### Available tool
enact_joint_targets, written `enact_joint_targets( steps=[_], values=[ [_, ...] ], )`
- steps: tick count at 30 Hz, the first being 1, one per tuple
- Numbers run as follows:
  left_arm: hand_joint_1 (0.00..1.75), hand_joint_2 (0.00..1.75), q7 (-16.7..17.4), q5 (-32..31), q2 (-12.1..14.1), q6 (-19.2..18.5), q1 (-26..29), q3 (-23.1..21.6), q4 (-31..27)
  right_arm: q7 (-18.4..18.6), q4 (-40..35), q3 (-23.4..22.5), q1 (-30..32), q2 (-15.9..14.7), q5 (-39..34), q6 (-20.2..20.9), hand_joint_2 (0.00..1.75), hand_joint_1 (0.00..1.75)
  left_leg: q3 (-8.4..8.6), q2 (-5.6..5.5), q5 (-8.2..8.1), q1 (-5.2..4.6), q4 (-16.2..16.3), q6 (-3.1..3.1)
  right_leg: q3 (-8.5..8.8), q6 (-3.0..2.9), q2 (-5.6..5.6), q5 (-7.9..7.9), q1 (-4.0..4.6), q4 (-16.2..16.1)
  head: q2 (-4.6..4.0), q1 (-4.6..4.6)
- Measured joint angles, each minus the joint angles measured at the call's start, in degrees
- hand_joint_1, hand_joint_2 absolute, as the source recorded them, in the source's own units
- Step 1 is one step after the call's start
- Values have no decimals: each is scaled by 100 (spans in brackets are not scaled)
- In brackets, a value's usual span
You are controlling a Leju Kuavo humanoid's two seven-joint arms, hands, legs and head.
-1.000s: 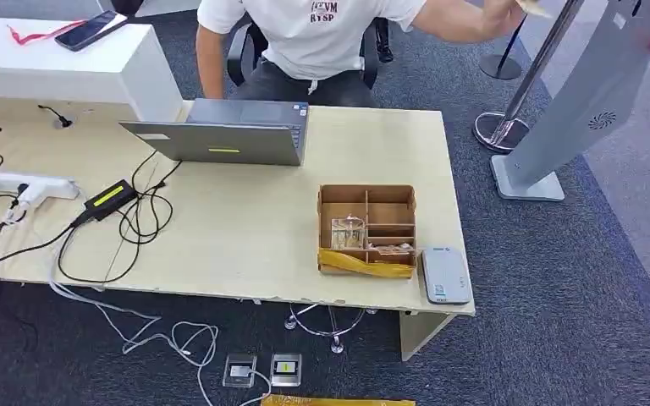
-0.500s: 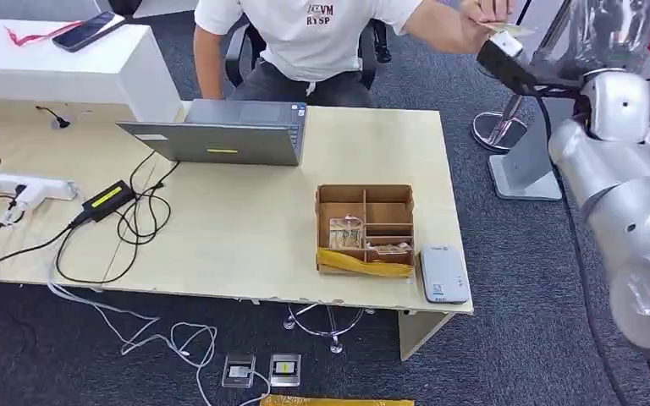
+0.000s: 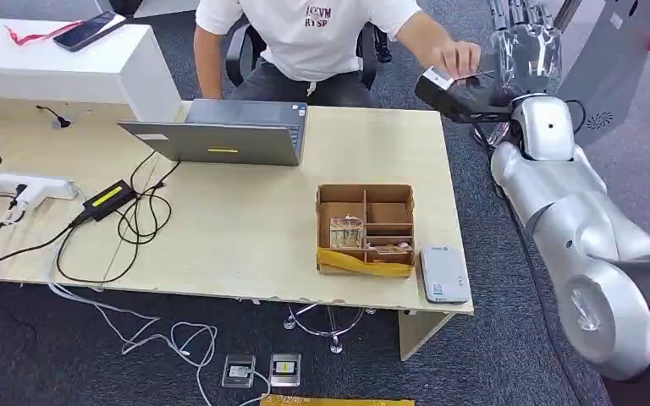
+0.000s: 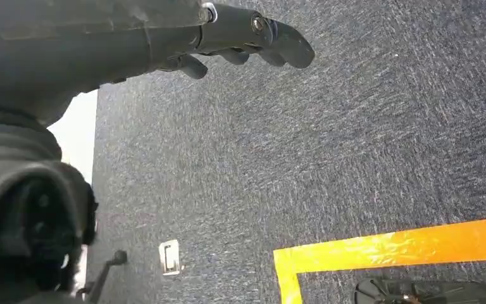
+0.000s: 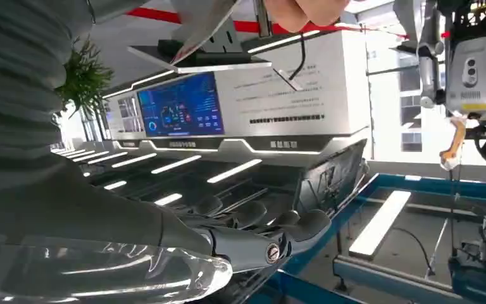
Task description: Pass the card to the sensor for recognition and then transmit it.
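The right hand (image 3: 461,91) is raised at the table's (image 3: 245,228) far right, fingers apart and empty. The card (image 5: 204,25) is pinched by a person's hand (image 3: 455,57) just left of the right hand. The left hand (image 4: 240,38) hangs empty, fingers loosely apart.

A grey laptop (image 3: 228,131) (lid open) sits on the desk (image 3: 237,228), a compartmented cardboard box (image 3: 366,227) nearby.
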Motion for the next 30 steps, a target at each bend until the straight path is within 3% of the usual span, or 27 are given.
enact_joint_targets(
  steps=[1, 2, 3, 5, 6, 30],
  values=[
    [0, 0, 0, 0, 0, 0, 0, 0, 0, 2, 2, 4, 17, 11, 0, 0, 175, 0, 0, 0, 0, 0, 0, 0, 0, 0, 0, 0, 0, 0, 0, -2],
    [0, 0, 0, -2, 2, -2, 1, 0, 0, 2, 2, 17, 30, 39, 0, 0, 175, 12, 0, 0, 0, 0, 0, 0, 0, 0, 0, 0, 0, 0, 0, 0],
    [0, 0, 0, -2, 2, -2, 1, 0, 0, 0, 4, 33, 39, 50, 0, 2, 175, 98, 0, 0, 0, 0, 0, 0, 0, 0, 0, 0, 0, 0, 0, -2],
    [0, 0, 0, -4, 4, -4, 3, 0, 0, -7, 15, 42, 54, 74, 0, 9, 175, 98, 0, 1, 0, 0, 0, 0, 0, 0, 1, 0, 0, 0, 0, 0],
    [0, 0, 0, -4, 7, -7, 4, 0, 0, -22, 17, 42, 67, 87, 0, 15, 175, 175, 0, 2, 0, 0, 0, 0, -1, 0, 0, 0, 0, 0, 0, -2],
    [0, 0, 0, -52, 15, -33, 12, -2, -2, -109, 20, 103, 99, 230, 0, 236, 175, 175, -3, 2, 0, 1, 0, 0, -5, -1, 1, 1, 2, 0, 0, -2]
  ],
)
